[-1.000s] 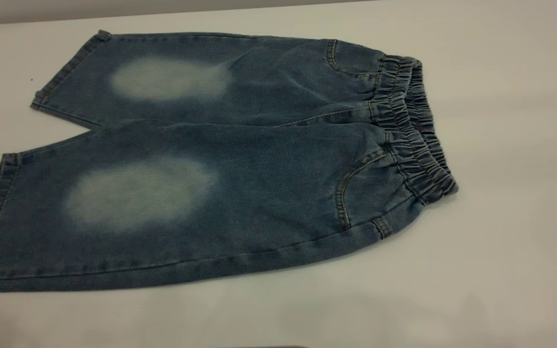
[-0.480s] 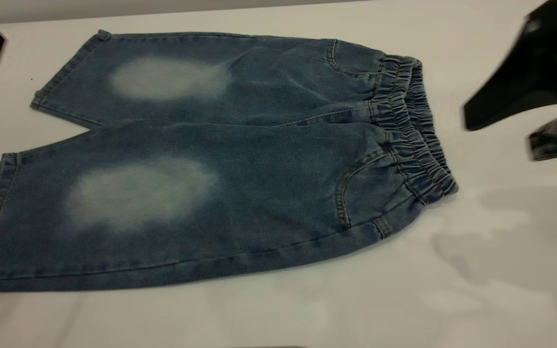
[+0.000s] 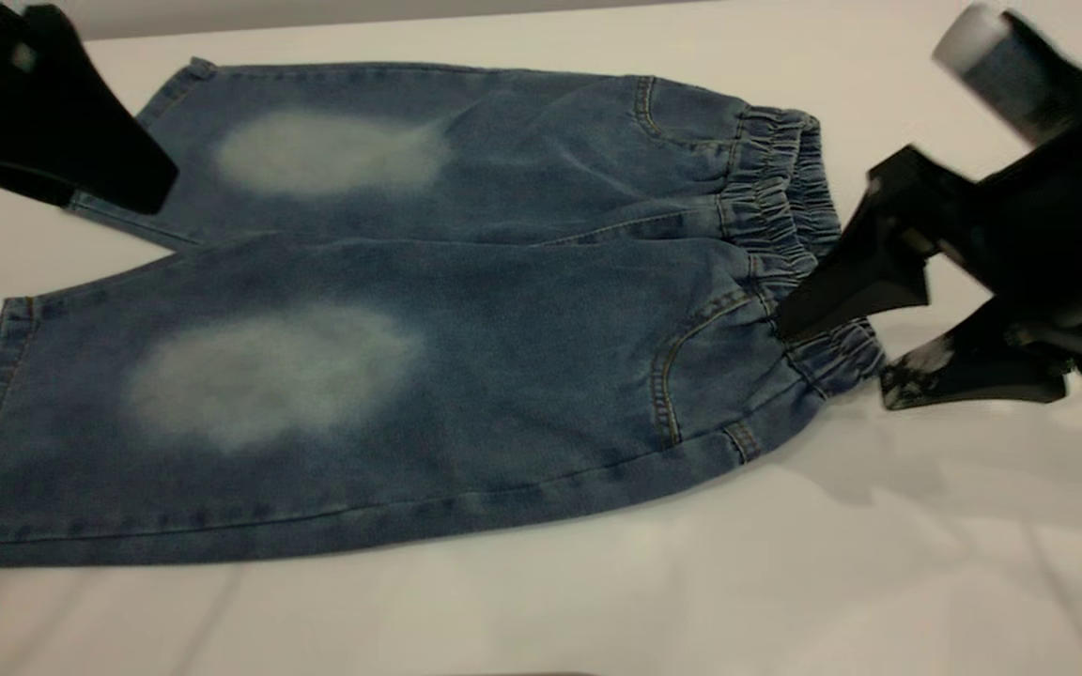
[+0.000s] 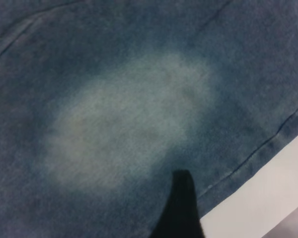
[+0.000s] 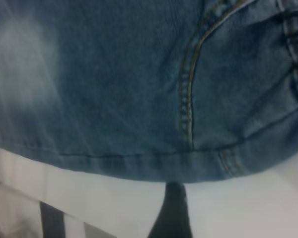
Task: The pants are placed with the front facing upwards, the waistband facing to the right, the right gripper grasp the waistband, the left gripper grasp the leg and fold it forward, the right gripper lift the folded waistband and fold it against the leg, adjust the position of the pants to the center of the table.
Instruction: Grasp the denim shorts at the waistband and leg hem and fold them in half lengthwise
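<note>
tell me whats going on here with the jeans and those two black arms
A pair of blue denim pants lies flat on the white table, waistband to the right. The right hand is open at the near end of the waistband, one finger over the gathers and the other beside them on the table side, not closed on them. The left hand hovers high over the near leg. Nothing is folded yet.

pants flat on table, waistband right
</note>
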Robot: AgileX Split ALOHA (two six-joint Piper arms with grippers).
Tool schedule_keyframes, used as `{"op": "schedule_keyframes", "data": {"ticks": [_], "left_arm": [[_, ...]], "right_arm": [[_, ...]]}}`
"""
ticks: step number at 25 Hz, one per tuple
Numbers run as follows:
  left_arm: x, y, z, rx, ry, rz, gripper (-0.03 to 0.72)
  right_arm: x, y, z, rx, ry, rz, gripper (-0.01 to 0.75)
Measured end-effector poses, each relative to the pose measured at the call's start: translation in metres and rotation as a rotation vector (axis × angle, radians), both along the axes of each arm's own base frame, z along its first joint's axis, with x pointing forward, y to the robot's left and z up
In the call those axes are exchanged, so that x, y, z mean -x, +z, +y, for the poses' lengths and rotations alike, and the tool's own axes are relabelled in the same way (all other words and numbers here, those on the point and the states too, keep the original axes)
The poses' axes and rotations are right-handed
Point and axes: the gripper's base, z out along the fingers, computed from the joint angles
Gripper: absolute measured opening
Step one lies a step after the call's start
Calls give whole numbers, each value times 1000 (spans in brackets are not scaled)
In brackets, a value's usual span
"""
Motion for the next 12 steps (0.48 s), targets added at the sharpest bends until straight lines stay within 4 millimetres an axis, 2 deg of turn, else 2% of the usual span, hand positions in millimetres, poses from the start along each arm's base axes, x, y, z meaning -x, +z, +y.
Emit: {"op": "schedule_keyframes", "data": {"ticks": [6,12], "left_arm": [[0,0,-1,0,-5,-4,574],[0,0,-1,0,-5,-4,574]], "right_arm": [[-15,-18,1,27,-9,22,552],[-15,-33,-1,47,-16,63,552]]}}
